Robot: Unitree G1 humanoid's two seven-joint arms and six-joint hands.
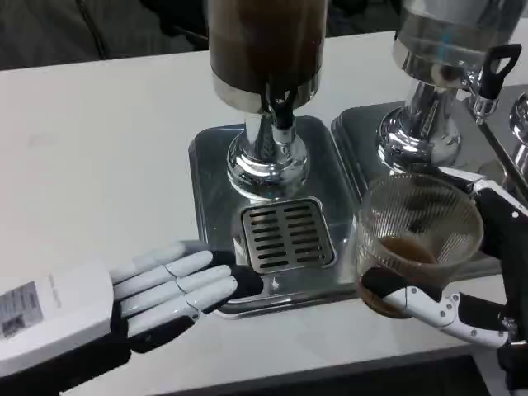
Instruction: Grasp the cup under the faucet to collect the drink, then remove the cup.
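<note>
1. Holding the cup [417, 241] in my right hand [462, 289], I judge the collecting step done and the removal step in hand: the cup hangs off to the right of the drip grate [286, 235], clear of the faucet [283, 115], and overlaps the seam between the two metal trays.
2. My right hand wraps the cup, one finger curling across its near lower wall and the rest of the hand behind its right side. The cup's base rests on nothing and hangs in the air.
3. My left hand [177, 289] hovers spread and flat, holding nothing, its fingertips in the air by the near left corner of the drip tray [216, 177].
4. The cup is clear ribbed glass with a shallow pool of brown drink in the bottom; most of it stands empty.
5. The dispenser [264, 41] above the faucet holds a dark brown liquid. A second dispenser [450, 37] stands at far right on its own tray [363, 140]; what it holds I cannot make out.
6. My next move, as I see it, is to carry the cup nearer and to the right, keeping it level so the drink stays put, and to steer clear of the second dispenser's black tap [495, 70].
</note>
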